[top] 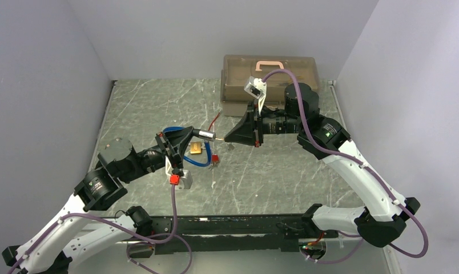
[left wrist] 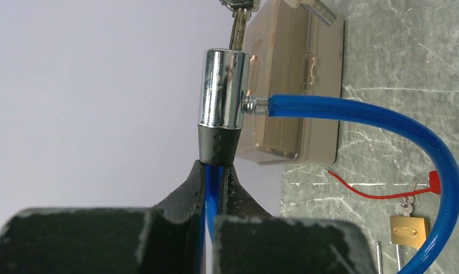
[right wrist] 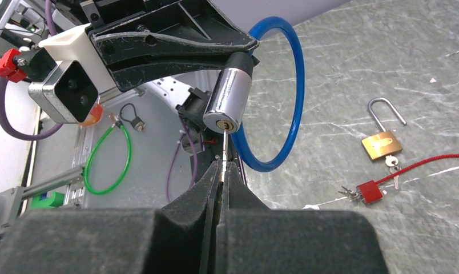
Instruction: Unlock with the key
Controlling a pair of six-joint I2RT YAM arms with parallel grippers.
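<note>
A blue cable lock with a chrome cylinder (top: 205,135) is held above the table. My left gripper (left wrist: 218,171) is shut on its blue cable (left wrist: 387,117) just below the cylinder (left wrist: 222,88). My right gripper (right wrist: 220,168) is shut on a small silver key (right wrist: 222,145). The key's tip sits at the keyhole in the cylinder's end face (right wrist: 222,124). From above, the key (top: 220,137) bridges the cylinder and the right gripper (top: 230,138). The key shaft (left wrist: 237,28) also shows past the cylinder in the left wrist view.
A brass padlock (right wrist: 381,142) with open shackle and keys lies on the marble table, beside a small red lock (right wrist: 369,191) on a red cable. A lidded translucent brown box (top: 270,83) stands at the back. Grey walls close both sides.
</note>
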